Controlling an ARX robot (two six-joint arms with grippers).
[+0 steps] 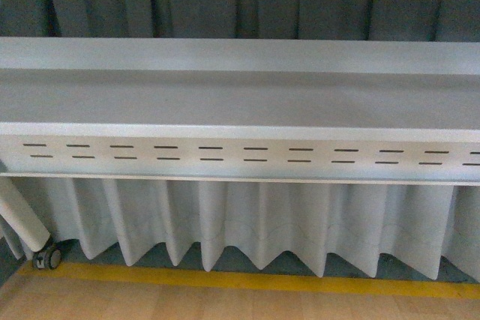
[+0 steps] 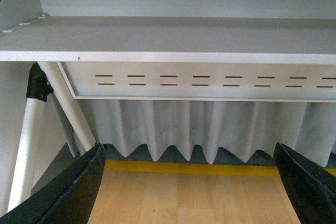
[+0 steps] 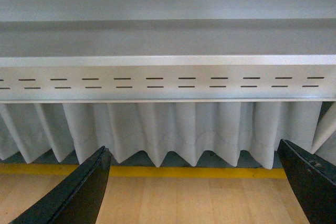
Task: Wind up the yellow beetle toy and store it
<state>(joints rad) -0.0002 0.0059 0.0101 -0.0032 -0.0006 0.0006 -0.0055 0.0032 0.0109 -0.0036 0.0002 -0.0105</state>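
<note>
desk (image 1: 240,99): big pale grey top running right across the front view, nothing sitting on the part you can see
curtain (image 1: 247,215): light pleated cloth hanging below the desk's front edge, hem nearly at the floor
floor (image 1: 225,305): light wood boards, just a strip along the bottom of the front view
front panel (image 1: 240,154): flat band under the desk top with two rows of short dark slots
yellow stripe (image 1: 247,280): painted line on the floor, just in front of the curtain hem
leg (image 1: 19,215): white tube slanting down at the far left, ends at the wheel
left pincer (image 2: 189,148): spread wide, black fingers (image 2: 79,187) at the two edges of its wrist view, nothing between them, just floor and curtain behind
right pincer (image 3: 194,148): same deal, wide apart and holding nothing, facing the slotted panel
wheel (image 1: 49,258): small dark caster on the floor at the yellow stripe's left end
yellow beetle toy: can't tell where it is, none of the three views shows it
</note>
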